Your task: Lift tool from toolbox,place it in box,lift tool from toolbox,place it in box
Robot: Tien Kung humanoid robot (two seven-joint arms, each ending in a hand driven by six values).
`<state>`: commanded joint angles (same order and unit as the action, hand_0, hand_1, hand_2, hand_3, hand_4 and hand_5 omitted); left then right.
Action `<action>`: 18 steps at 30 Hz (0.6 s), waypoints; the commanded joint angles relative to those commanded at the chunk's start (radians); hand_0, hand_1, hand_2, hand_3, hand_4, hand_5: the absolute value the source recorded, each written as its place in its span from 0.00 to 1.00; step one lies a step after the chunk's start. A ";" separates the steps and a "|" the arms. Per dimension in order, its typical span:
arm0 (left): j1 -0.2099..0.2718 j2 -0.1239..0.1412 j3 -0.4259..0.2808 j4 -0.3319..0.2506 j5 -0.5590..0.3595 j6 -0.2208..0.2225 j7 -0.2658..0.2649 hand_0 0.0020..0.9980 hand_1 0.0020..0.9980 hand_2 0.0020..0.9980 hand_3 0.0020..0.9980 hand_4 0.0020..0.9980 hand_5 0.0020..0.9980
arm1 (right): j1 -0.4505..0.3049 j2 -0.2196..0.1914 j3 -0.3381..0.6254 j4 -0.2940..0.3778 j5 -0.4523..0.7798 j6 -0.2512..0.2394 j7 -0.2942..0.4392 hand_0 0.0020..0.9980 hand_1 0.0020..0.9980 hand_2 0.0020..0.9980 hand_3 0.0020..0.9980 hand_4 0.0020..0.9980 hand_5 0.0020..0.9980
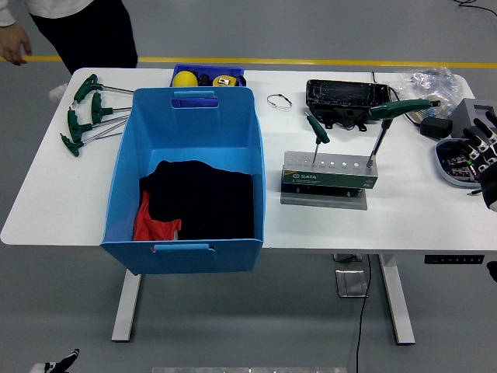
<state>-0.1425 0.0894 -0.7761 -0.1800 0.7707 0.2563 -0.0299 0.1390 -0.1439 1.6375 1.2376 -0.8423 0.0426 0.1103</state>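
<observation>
Right robot hand (483, 151) hovering at table (46, 202) right edge, fingers relaxed, grasping nothing. 2 green-handled tools (317, 129) standing in toolbox (329, 177); blue box (186, 179) sitting left.

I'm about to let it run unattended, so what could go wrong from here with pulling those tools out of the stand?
1. Both T-handle tools lean in the tool stand; a tilted pull might jam one or drag the stand.
2. The stand sits near the table's front edge, so a shove could push it off.
3. The right hand is at the table's right end beside a cluttered tray it might snag.
</observation>
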 joint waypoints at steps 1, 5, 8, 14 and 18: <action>0.000 0.000 0.000 0.000 0.001 0.000 0.001 0.70 0.68 0.71 0.70 0.75 0.70 | 0.000 0.000 0.000 0.000 0.000 0.000 0.000 0.78 0.76 0.85 0.85 1.00 1.00; 0.002 0.000 -0.003 0.000 0.006 0.001 0.002 0.70 0.68 0.71 0.70 0.75 0.70 | 0.000 0.002 0.000 0.001 -0.001 0.001 0.000 0.78 0.76 0.85 0.85 1.00 1.00; 0.003 0.000 0.000 0.000 0.004 0.001 0.002 0.70 0.68 0.71 0.70 0.75 0.70 | -0.001 0.003 0.001 0.001 -0.002 0.001 0.001 0.78 0.76 0.85 0.85 1.00 1.00; 0.003 -0.001 0.003 0.000 -0.003 0.003 -0.001 0.70 0.68 0.71 0.70 0.75 0.70 | -0.005 0.003 0.004 0.001 -0.006 0.000 0.000 0.78 0.76 0.85 0.85 1.00 1.00; 0.004 -0.001 -0.001 0.000 -0.001 0.005 -0.001 0.70 0.67 0.71 0.70 0.75 0.70 | -0.001 0.001 0.004 0.002 -0.004 0.000 0.000 0.78 0.76 0.85 0.85 1.00 1.00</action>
<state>-0.1386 0.0883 -0.7768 -0.1800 0.7698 0.2618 -0.0309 0.1384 -0.1425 1.6415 1.2399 -0.8467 0.0426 0.1106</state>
